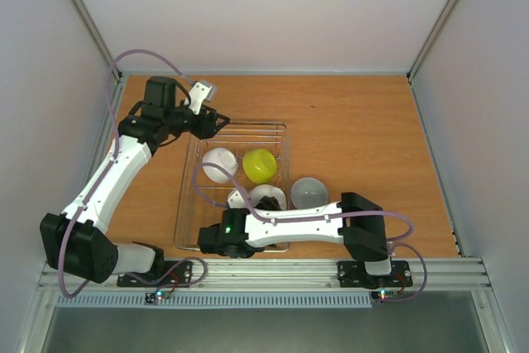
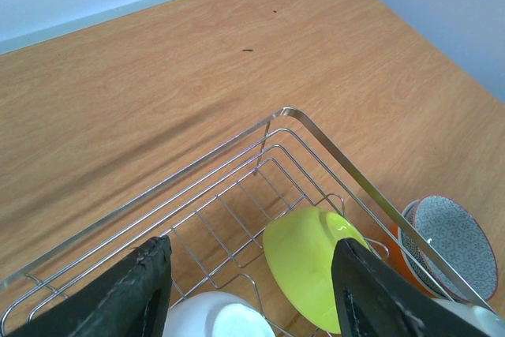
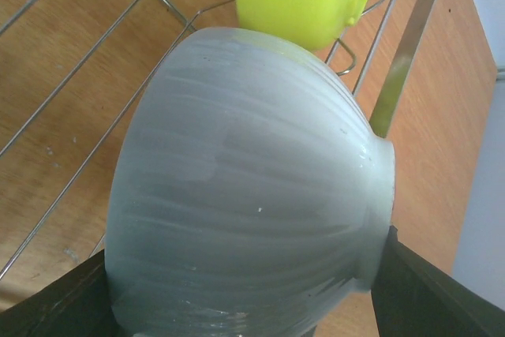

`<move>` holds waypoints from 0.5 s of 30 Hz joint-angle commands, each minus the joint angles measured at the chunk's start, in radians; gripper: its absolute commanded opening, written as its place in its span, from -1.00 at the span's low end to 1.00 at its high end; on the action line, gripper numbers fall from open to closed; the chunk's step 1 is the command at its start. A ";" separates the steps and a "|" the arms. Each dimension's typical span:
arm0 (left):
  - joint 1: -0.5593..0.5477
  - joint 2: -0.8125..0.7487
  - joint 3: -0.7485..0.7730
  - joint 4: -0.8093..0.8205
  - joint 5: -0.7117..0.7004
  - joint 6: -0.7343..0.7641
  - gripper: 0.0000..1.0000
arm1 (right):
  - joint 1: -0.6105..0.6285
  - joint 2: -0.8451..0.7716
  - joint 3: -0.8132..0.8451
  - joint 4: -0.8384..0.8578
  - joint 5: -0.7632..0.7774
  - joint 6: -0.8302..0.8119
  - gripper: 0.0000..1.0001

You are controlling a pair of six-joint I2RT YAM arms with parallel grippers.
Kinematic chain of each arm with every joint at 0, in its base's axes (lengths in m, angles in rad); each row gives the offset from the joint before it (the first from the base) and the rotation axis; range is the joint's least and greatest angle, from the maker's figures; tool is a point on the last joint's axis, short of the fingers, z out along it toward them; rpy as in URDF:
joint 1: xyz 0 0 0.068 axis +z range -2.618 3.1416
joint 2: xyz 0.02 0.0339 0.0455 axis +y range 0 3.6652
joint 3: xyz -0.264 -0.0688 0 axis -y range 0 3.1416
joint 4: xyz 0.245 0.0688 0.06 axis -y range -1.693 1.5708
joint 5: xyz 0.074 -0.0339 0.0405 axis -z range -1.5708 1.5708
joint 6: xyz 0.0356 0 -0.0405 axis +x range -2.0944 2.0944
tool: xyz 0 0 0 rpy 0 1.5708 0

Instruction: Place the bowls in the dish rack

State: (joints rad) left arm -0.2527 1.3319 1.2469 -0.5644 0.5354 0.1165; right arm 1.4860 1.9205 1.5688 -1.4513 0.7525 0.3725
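Observation:
The silver wire dish rack (image 1: 248,126) sits mid-table. In it a white bowl (image 1: 219,163) and a yellow-green bowl (image 1: 259,164) stand on edge. My right gripper (image 1: 248,198) is low in the rack, shut on a second white bowl (image 3: 245,195) that lies on its side, rim against one finger and foot against the other. A grey bowl (image 1: 309,193) sits on the table just right of the rack, with an orange bowl (image 2: 401,252) under it. My left gripper (image 1: 221,121) is open and empty above the rack's far left corner.
In the left wrist view the rack's far corner (image 2: 331,144), the yellow-green bowl (image 2: 308,262) and the first white bowl (image 2: 217,317) lie below the fingers. White walls enclose the table. The right arm lies across the rack's near edge.

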 commanded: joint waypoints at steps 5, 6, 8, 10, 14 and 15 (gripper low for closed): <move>0.004 -0.053 -0.012 0.040 0.012 -0.008 0.13 | -0.007 0.067 0.043 -0.017 0.031 0.030 -0.83; 0.004 -0.057 -0.012 0.040 0.009 -0.007 0.13 | -0.008 0.071 0.041 -0.010 0.026 0.025 -0.81; 0.004 -0.063 -0.012 0.042 0.005 -0.008 0.13 | -0.009 0.084 0.039 0.003 0.012 0.013 -0.76; 0.004 -0.068 -0.012 0.041 0.001 -0.005 0.14 | -0.009 0.104 0.040 0.015 -0.002 0.006 -0.71; 0.006 -0.070 -0.014 0.041 0.001 -0.005 0.14 | -0.010 0.142 0.043 0.024 -0.017 -0.001 -0.60; 0.006 -0.069 -0.014 0.041 0.001 -0.005 0.14 | -0.010 0.148 0.043 0.030 -0.021 -0.003 -0.55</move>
State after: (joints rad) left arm -0.2523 1.2827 1.2415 -0.5640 0.5346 0.1158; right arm 1.4803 2.0346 1.5867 -1.4254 0.7280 0.3729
